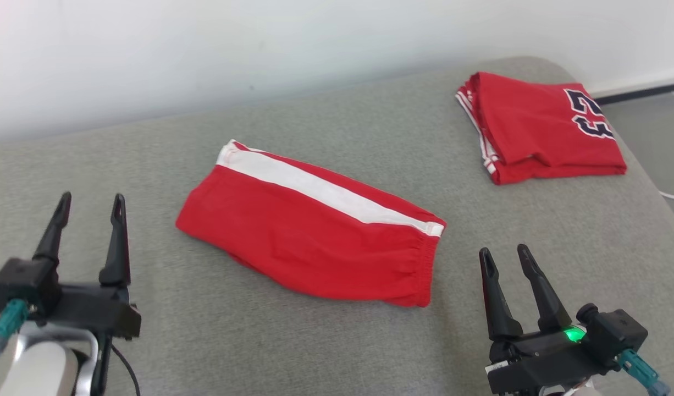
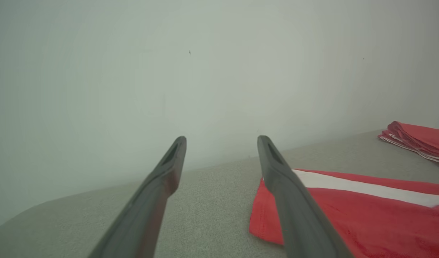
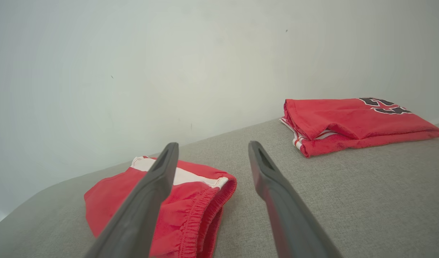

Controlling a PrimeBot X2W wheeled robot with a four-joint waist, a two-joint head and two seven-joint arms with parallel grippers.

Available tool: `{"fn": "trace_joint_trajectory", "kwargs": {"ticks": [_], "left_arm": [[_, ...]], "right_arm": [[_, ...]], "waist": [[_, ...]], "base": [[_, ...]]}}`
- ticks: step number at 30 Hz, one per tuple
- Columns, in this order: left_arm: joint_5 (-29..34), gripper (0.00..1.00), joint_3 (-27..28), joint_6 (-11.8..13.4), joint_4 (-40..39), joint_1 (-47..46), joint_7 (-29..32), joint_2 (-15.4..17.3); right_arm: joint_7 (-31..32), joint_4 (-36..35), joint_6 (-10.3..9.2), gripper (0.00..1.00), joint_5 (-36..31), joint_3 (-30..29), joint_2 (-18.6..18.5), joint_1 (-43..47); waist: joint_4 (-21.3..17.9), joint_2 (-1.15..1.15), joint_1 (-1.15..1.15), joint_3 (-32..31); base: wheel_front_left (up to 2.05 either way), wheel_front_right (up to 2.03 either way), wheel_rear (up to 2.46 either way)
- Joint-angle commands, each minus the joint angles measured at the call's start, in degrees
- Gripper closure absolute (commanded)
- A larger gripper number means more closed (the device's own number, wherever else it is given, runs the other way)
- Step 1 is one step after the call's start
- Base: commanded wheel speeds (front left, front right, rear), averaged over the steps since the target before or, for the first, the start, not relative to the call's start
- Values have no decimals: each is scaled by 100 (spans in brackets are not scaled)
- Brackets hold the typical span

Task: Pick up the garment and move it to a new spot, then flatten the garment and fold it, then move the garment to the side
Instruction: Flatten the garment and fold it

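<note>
Jaws apart, red shorts [image 1: 309,242], jersey [image 1: 535,132] (number 23)

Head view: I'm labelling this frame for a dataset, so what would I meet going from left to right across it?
From the left: left gripper → red shorts with the white stripe → folded red jersey. The right gripper sits nearer the camera within the jersey's span, so I leave it out of the order.

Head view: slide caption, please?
Red shorts lie folded between open left gripper and open right gripper; red jersey rests beyond.
</note>
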Motion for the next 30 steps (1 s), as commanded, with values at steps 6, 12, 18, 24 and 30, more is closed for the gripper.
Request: {"fn": "trace_joint_trajectory", "kwargs": {"ticks": [6, 12, 18, 24, 30], "left_arm": [[234, 0, 279, -94, -208, 473, -16, -215], [340, 0, 507, -216, -294, 827, -15, -368], [283, 0, 503, -579, -39, 522, -2, -284], [16, 0, 327, -861, 415, -331, 514, -84], [-151, 0, -51, -980, 1014, -1245, 1030, 85]], "right_arm": [[0, -255, -16, 0, -447, -210, 206, 307], [0, -350, -16, 0, -645, -265, 391, 459], [0, -314, -16, 0, -660, -210, 460, 369], [0, -252, -16, 0, -625, -161, 507, 201], [0, -187, -16, 0, -587, 14, 568, 4]], "waist": [[282, 1, 1, -212], [245, 1, 1, -199], [154, 1, 1, -107], [-74, 1, 1, 98], [-413, 1, 1, 401]], "base": [[0, 0, 0], [0, 0, 0], [0, 0, 0], [0, 0, 0], [0, 0, 0]]}}
